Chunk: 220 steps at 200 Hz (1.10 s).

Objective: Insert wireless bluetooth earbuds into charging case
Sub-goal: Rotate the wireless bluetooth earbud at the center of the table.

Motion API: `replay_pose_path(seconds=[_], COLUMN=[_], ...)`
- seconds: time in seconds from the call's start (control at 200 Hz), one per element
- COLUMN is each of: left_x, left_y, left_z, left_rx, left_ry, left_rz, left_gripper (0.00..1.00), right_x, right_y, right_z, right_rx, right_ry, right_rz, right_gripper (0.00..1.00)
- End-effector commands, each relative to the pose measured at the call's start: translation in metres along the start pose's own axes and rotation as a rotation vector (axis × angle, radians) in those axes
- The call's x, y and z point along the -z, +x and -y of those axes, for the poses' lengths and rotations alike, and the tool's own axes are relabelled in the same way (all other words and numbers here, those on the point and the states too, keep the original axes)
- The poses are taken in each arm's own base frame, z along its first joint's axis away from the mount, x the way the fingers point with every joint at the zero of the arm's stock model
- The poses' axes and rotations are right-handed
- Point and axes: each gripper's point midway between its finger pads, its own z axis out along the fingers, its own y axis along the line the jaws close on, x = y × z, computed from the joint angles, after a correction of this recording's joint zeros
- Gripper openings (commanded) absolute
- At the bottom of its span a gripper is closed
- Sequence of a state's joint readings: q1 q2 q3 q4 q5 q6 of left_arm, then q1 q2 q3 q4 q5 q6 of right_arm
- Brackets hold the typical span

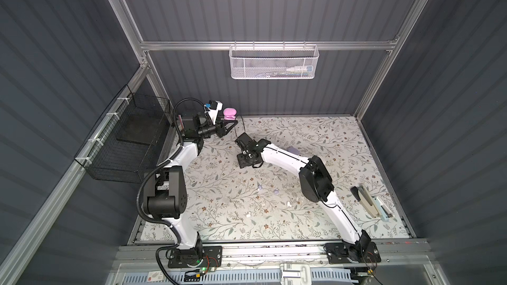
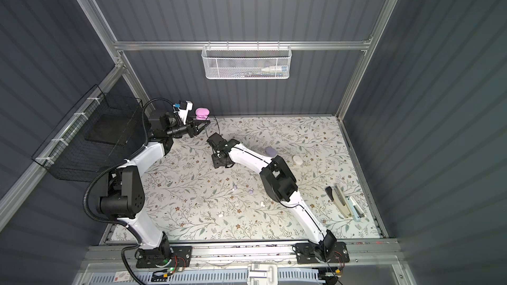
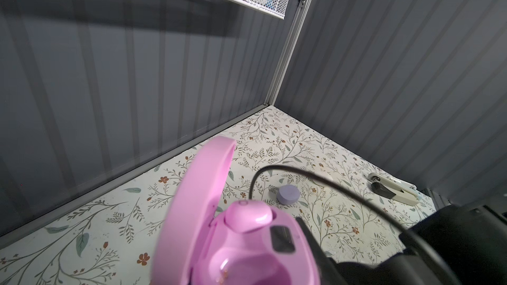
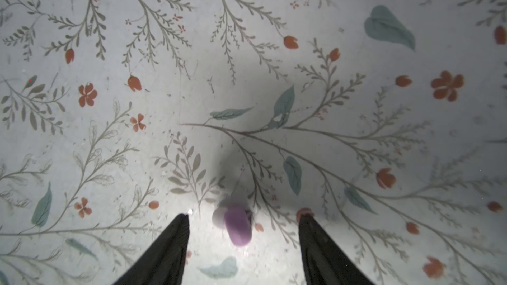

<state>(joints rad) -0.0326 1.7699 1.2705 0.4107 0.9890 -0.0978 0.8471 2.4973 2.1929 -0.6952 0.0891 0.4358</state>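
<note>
Between spread right fingers (image 4: 164, 250), blurred earbud (image 4: 237, 228); left fingers (image 3: 321, 256) tight on pink case (image 3: 260, 267).

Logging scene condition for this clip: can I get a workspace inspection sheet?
Surface: floral cover, flat.
Job's things: pink case open, one pink bud seated; purple bud, blurred; other buds loose; lavender case, white case on cover.
Clutter: two staplers.
Pincers: left pincer shut on pink case; right pincer open around purple bud.
Cables: black cable loops beside pink case.
Surroundings: grey walls, white basket, black basket.
</note>
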Motion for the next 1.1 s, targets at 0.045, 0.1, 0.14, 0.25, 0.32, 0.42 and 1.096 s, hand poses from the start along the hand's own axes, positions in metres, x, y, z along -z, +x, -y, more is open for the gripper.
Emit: replay_pose_path(seconds=[0.045,0.1,0.14,0.25,0.32,0.42,1.096], left_x=[0.002,0.001,0.001,0.001,0.001,0.001,0.0], left_y=[-0.006,-0.005,-0.004,-0.005,-0.004,-0.004,-0.006], left_z=[0.003,0.003,0.002,0.003,0.002,0.003,0.003], left_rx=[-0.009,-0.005,-0.002,-0.004,-0.003,-0.004,-0.005], left_ry=[0.016,0.016,0.015,0.016,0.016,0.016,0.019], left_rz=[0.004,0.002,0.001,0.002,0.001,0.001,0.001], left_gripper=[0.3,0.3,0.3,0.3,0.3,0.3,0.3], right_x=[-0.009,-0.011,-0.01,-0.009,-0.008,-0.006,0.007], right_y=[0.009,0.014,0.016,0.023,0.027,0.033,0.035], right_z=[0.009,0.014,0.018,0.023,0.027,0.033,0.06], right_rx=[0.022,0.021,0.019,0.019,0.015,0.011,-0.012], right_ry=[0.059,0.09,0.107,0.129,0.138,0.16,0.142], right_rz=[-0.056,-0.073,-0.08,-0.098,-0.104,-0.11,-0.112], right_gripper=[0.65,0.64,0.64,0.63,0.62,0.61,0.64])
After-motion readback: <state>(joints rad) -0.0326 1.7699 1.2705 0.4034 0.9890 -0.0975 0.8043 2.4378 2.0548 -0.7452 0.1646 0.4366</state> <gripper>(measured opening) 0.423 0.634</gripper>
